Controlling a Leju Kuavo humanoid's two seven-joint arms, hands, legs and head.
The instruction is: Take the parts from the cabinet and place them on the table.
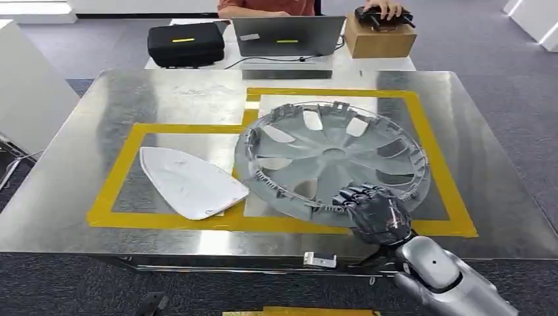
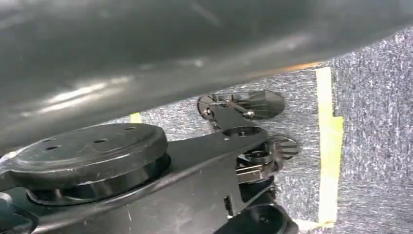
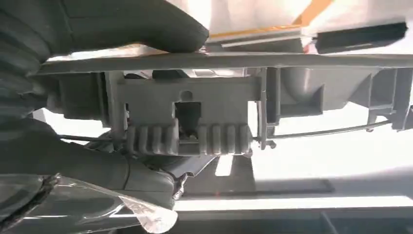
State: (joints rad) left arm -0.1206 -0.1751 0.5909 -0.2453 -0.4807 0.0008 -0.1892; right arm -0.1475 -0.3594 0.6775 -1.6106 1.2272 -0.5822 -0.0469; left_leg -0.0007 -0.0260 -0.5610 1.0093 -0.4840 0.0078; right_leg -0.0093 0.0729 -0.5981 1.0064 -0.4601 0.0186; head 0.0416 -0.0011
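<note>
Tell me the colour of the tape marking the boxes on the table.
Yellow tape, clearest in the head view, framing the wheel cover on the table.

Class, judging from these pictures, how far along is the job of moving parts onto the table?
Done: a white part lies on the steel table. In hand: the right hand grips the grey wheel cover by its near rim, apparently resting on the table. Left: letting go; whether more parts remain cannot be told.

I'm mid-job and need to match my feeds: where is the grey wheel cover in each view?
Head view: the wheel cover lies on the steel table inside the yellow tape, right of the white part.
Right wrist view: its rim, with clips and ribs, crosses the middle of the picture.
Left wrist view: not in it.
Shared landmark: the right hand gripping the near rim.
</note>
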